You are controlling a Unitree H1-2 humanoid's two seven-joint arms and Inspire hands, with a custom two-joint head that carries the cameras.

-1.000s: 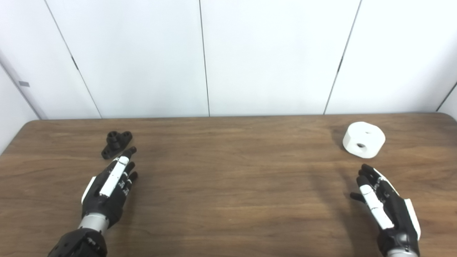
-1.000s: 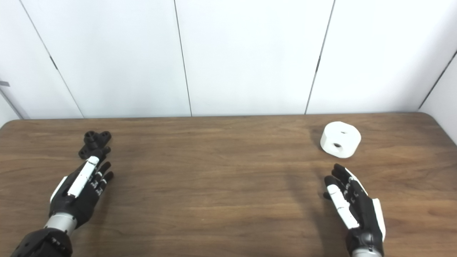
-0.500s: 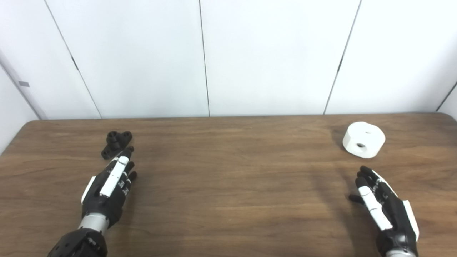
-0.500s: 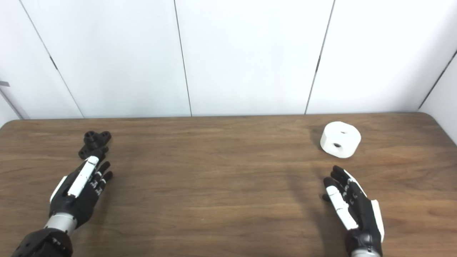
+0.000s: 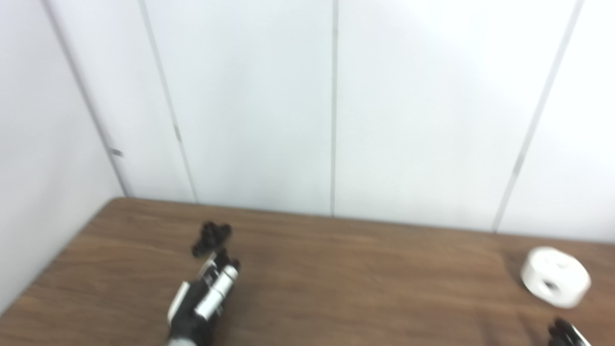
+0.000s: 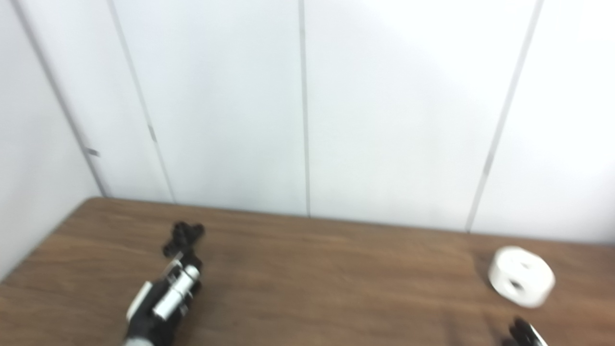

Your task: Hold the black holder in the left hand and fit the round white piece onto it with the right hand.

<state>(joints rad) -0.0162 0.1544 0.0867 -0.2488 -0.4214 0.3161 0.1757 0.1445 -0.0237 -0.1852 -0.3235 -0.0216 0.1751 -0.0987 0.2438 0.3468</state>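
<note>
The picture is blurred. The small black holder (image 5: 211, 238) lies on the wooden table (image 5: 360, 269) toward its far left. My left hand (image 5: 204, 300) lies just in front of it, fingers stretched out and holding nothing; its fingertips come close to the holder, and contact cannot be told. The round white piece (image 5: 555, 283) rests on the table at the far right, its holes showing. Of my right hand (image 5: 566, 334) only dark fingertips show at the bottom edge, a little in front of the white piece and apart from it.
White wall panels (image 5: 331, 110) rise straight behind the table's far edge and along its left side. The table's left corner (image 5: 115, 202) is in view.
The whole picture has shifted: the camera has tilted up and turned left, so more wall shows and the hands sit at the bottom edge. The holder and white piece lie as before.
</note>
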